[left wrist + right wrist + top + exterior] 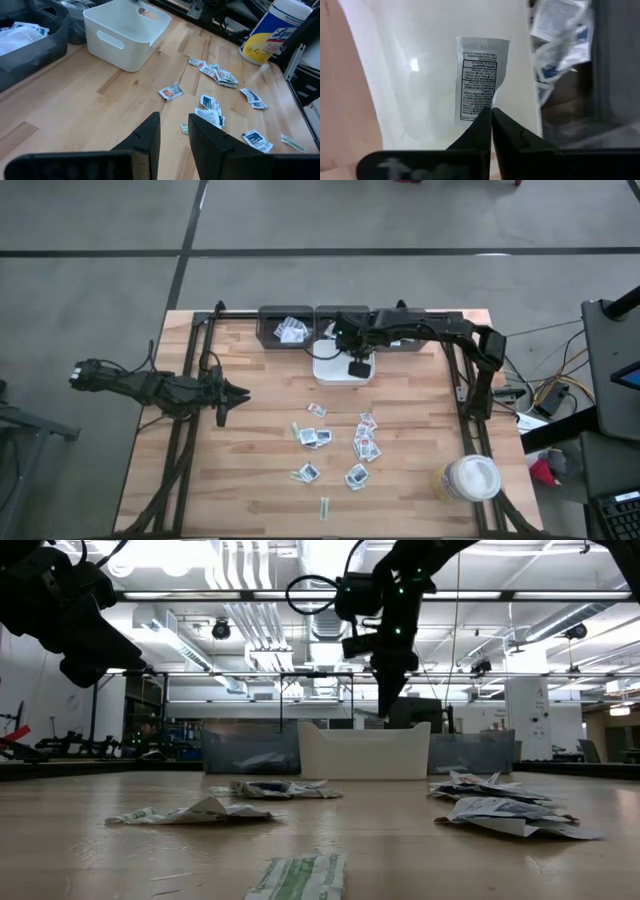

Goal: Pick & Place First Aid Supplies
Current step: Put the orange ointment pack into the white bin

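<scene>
Several first aid packets (360, 445) lie flat and scattered on the wooden table, also seen in the left wrist view (215, 107) and the low view (500, 810). A white tray (335, 376) stands at the far middle. My right gripper (357, 366) hangs over the tray, pointing steeply down, and is shut (491, 111) on a white packet with black print (482, 75). My left gripper (232, 393) waits over the table's left side, open (174, 131), with nothing between its fingers. My right gripper pinches the printed packet by one short end (489, 102) between its two fingers. The fingers come from above, pointing steeply down. The packet hangs below them over the tray's white inside (420, 75). Its lower end hangs clear of the tray's floor.
Dark bins (285, 330) along the far edge behind the tray hold more packets. A round jar with a white lid (472, 478) stands near the table's front right corner. Dark frame rails run along the left (185, 440) and right (465, 400) sides.
</scene>
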Controlling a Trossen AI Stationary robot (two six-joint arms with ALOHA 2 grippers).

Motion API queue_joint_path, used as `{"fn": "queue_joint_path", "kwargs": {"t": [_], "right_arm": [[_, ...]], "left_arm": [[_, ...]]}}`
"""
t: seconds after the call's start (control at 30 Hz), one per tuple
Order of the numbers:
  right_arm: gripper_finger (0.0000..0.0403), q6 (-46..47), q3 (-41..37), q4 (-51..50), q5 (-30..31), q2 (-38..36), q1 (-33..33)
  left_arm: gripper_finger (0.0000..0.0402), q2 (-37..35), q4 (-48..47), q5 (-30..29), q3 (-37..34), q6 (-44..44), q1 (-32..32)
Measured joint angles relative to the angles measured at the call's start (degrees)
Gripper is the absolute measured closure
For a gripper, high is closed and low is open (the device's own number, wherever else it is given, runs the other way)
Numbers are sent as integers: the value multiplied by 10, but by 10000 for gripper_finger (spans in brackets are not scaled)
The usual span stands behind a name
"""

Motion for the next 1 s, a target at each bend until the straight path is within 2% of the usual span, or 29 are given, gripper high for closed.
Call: {"fn": "queue_joint_path", "kwargs": {"t": [0.17,0.37,0.63,0.73,1.0], "right_arm": [[394,-37,-40,52,0,0,14],[394,-98,-48,110,0,0,16],[394,-176,-49,116,3,46,14],[394,-181,-43,108,27,70,18],[394,-194,-20,108,26,83,19]], "left_arm": [[307,0,0,0,0,-1,0],[307,0,0,0,0,-9,0],[307,0,0,0,0,-13,0],[307,0,0,0,0,-13,0],[307,0,0,0,0,-13,0]]}}
